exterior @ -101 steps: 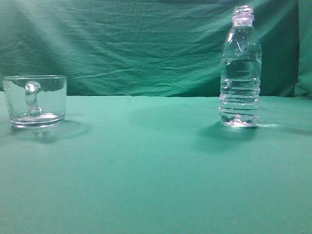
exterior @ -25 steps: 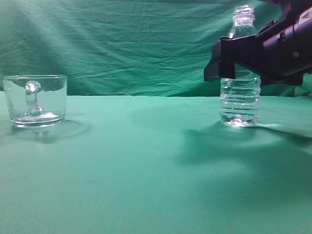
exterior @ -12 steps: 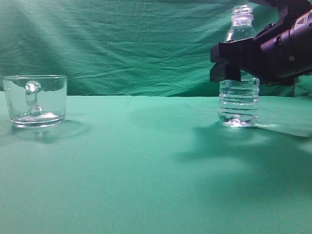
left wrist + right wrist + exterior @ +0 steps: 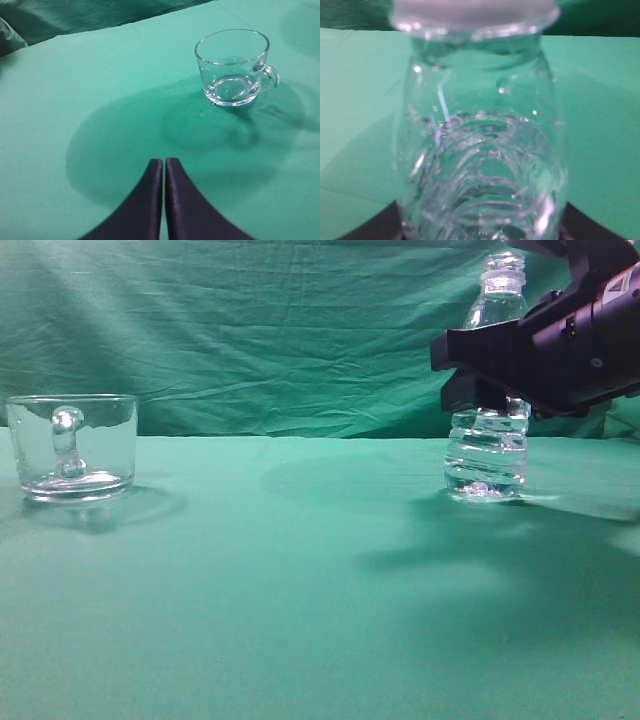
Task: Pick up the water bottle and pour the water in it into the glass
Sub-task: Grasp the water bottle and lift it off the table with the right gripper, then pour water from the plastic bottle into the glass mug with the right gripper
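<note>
The water bottle (image 4: 487,455) stands slightly tilted at the right of the green table (image 4: 300,590), its middle clasped by the dark right gripper (image 4: 480,375). On the left, well apart, the glass (image 4: 72,447) sits upright, and the left gripper (image 4: 164,165) hovers near it, fingers pressed together. A wrinkled green backdrop (image 4: 250,330) hangs behind.

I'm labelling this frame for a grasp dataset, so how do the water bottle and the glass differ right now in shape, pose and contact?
The water bottle is tall, narrow and ribbed; the glass is short, wide, smooth-walled and has a handle.
The bottle leans slightly; the glass sits flat and upright.
The right tool is closed around the bottle's middle; nothing touches the glass, and the left tool is shut, well short of it.
Both are clear and rest on the green cloth.
</note>
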Controlling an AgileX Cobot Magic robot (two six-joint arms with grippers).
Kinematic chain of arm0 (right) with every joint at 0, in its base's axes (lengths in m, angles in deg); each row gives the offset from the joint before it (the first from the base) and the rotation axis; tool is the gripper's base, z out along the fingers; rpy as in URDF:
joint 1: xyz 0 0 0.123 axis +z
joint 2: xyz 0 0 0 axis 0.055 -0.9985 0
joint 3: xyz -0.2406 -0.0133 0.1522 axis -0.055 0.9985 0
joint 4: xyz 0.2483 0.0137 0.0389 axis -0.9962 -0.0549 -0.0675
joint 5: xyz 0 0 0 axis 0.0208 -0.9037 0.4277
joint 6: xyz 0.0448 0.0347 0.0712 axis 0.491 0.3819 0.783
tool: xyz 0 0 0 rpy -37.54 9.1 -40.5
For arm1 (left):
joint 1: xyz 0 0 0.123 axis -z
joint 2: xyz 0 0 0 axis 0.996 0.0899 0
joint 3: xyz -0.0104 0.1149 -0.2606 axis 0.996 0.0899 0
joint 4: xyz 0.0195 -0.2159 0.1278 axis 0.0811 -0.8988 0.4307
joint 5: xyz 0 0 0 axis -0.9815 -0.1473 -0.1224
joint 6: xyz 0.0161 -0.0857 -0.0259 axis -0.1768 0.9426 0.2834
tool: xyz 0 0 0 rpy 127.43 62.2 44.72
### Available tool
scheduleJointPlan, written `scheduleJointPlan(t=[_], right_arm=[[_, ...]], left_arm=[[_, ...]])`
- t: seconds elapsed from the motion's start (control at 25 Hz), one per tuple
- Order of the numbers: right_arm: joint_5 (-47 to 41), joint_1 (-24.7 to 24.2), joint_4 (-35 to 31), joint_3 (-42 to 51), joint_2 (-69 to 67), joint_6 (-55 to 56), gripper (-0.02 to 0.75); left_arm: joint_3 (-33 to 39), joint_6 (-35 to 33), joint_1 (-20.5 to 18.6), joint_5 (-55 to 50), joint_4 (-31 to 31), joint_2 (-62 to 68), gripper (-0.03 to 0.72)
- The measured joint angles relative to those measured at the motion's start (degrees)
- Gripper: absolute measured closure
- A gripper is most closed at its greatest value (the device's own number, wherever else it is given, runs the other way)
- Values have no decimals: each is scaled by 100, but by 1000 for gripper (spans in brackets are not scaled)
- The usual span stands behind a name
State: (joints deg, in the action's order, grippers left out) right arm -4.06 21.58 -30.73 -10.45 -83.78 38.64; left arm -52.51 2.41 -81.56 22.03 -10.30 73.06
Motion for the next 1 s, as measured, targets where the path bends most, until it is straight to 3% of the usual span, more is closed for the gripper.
scheduleJointPlan(t=[0.28,0.68,1.0], right_arm=[[-427,0,614,-81,544,-34,389],[-3357,232,2258,-1650,1218,-114,389],[-4446,734,2888,-2841,1004,-228,389]], left_arm=[[0,0,0,0,0,0,688],[0,0,0,0,0,0,688],[0,0,0,0,0,0,688]])
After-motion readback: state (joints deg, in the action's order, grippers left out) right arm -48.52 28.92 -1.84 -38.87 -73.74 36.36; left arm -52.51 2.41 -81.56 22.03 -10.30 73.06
